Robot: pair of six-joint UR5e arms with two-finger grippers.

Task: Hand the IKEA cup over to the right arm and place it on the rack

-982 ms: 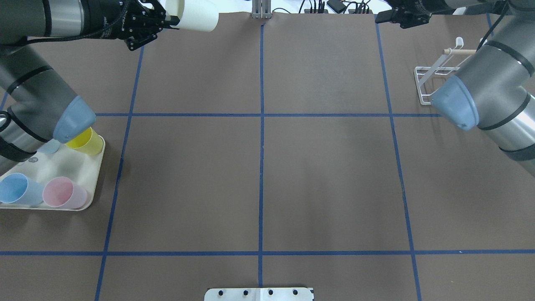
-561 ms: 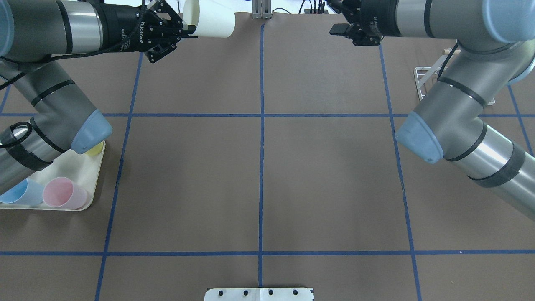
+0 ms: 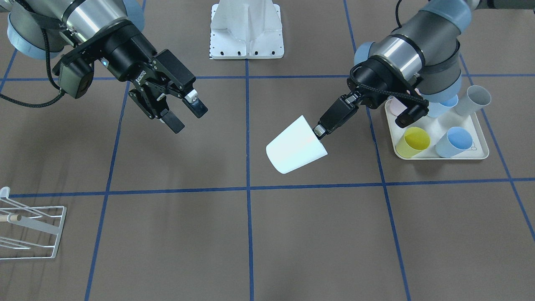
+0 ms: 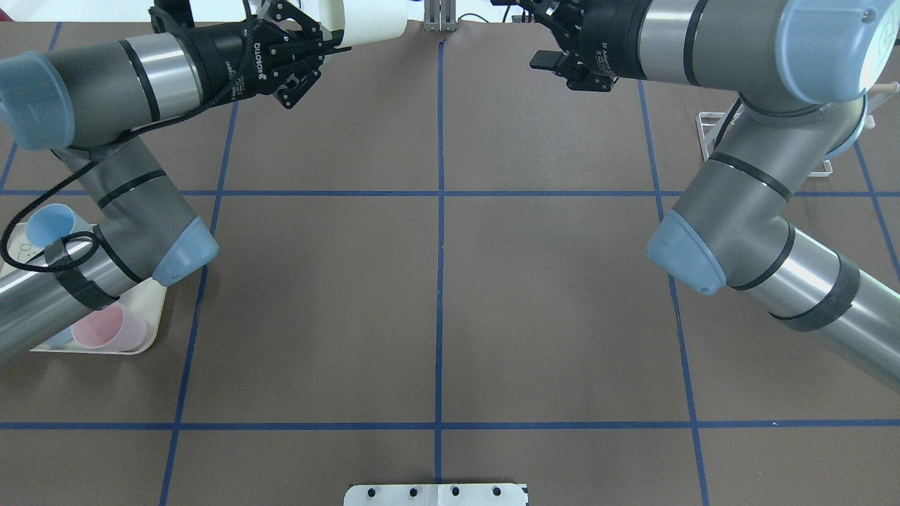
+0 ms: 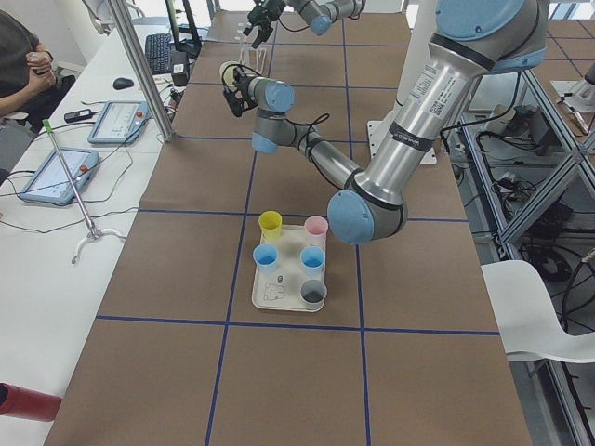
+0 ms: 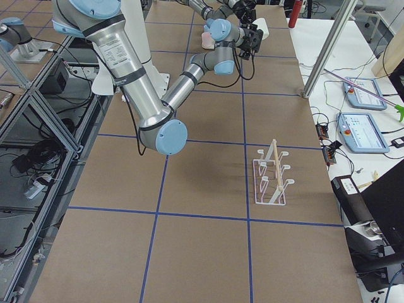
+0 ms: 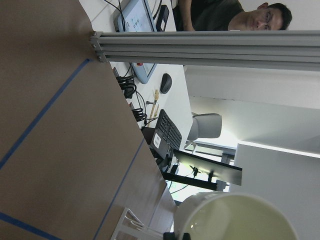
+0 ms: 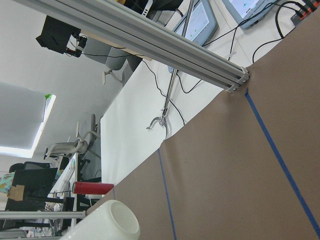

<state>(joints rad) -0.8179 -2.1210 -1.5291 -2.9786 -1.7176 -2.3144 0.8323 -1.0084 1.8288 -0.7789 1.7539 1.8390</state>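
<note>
The white IKEA cup point(image 3: 296, 145) hangs on its side above the table, its base pointing at the right arm. My left gripper point(image 3: 320, 130) is shut on the cup's rim wall. The overhead view has the cup point(image 4: 367, 20) at the far edge, and the left wrist view looks into the cup's mouth point(image 7: 240, 217). My right gripper point(image 3: 188, 118) stands open, facing the cup across a gap, and its wrist camera sees the cup's base point(image 8: 109, 223). The white wire rack point(image 3: 30, 228) with its wooden dowel stands at the table's right end, also seen as the rack point(image 6: 271, 175).
A cream tray point(image 3: 480, 154) beside the left arm holds yellow, blue, pink and grey cups. In the overhead view the right arm's elbow point(image 4: 685, 253) hangs over the table and covers part of the rack point(image 4: 709, 133). A person sits at a side desk point(image 5: 23, 65).
Both arms have swung toward the table's centre line. The left gripper carried the cup rightward, and the open right gripper came leftward, away from the rack, narrowing the gap.
</note>
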